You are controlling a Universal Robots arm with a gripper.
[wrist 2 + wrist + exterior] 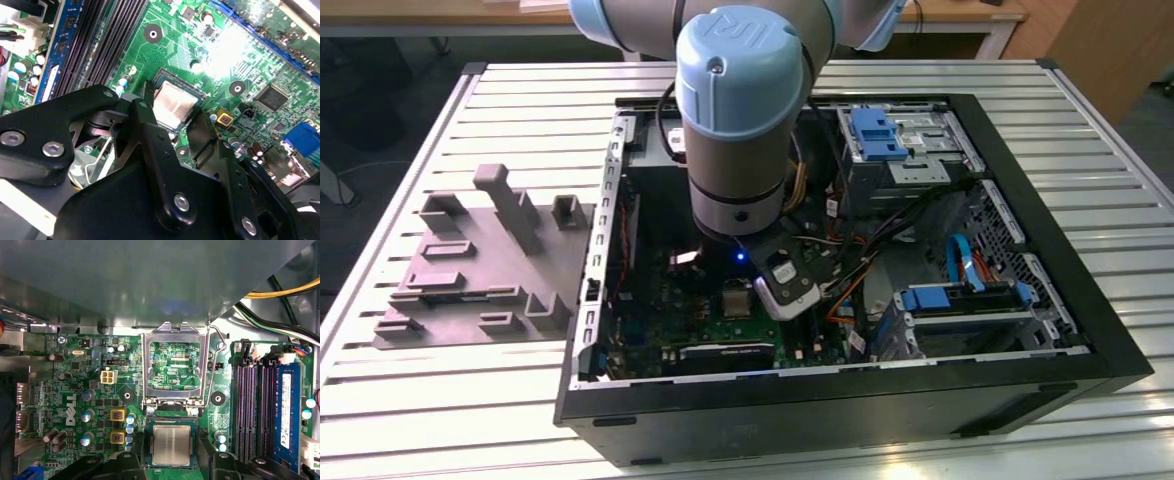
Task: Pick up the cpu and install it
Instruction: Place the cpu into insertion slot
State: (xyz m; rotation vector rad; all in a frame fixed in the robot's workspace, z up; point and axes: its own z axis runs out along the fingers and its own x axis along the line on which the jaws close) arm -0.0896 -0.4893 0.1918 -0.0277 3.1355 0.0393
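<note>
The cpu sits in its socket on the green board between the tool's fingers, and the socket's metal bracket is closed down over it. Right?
Not quite: the bracket is flipped open, standing clear of the cpu, as the first wrist view shows. The cpu does sit in its socket between the tool fingers.

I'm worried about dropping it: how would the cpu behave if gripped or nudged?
The cpu looks like a thin, flat, rigid square, so probably stiff and light. Its smooth metallic top may be slippery. Lying flat in the socket between the gripper's fingers, it shouldn't roll or tip, though it is likely fragile.

Robotics lab: open computer case (854,390) on slatted metal bench (520,90), moulded fixture tray (467,290) alongside.
</note>
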